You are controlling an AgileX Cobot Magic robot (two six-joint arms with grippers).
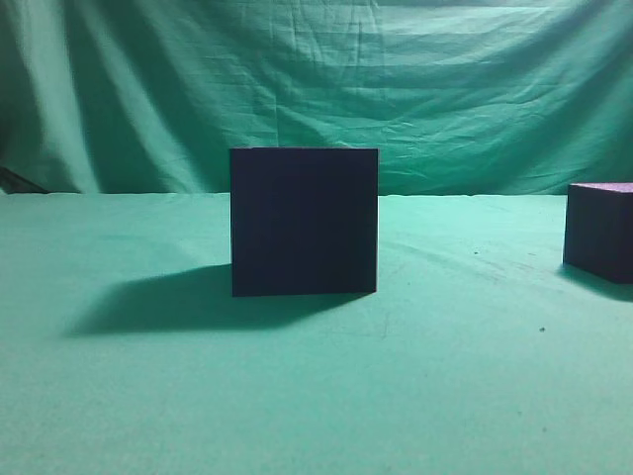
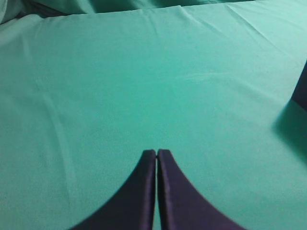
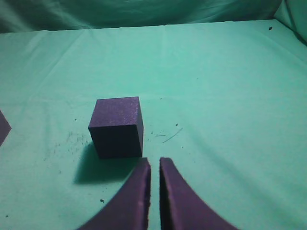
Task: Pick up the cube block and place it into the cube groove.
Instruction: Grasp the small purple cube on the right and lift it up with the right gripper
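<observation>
Right gripper: jaws nearly closed, empty; small matte purple-black cube block just ahead, slightly left, on green cloth desk.
Left gripper: pressed together, empty.

1. The cube groove stood on the cloth-covered table near the middle of the exterior view, with the backdrop curtain hanging behind it.
2. The cube block sat on the same table, well apart from the groove and off to its right, at the edge of that view.
3. Seen from the right gripper, the cube block lay just ahead of the fingertips and a little to their left, not touching them.
4. A corner of the cube groove showed far to the left of that gripper.
5. Ahead of the left gripper lay only bare table; the cube groove's edge stood ahead and well to its right.
</observation>
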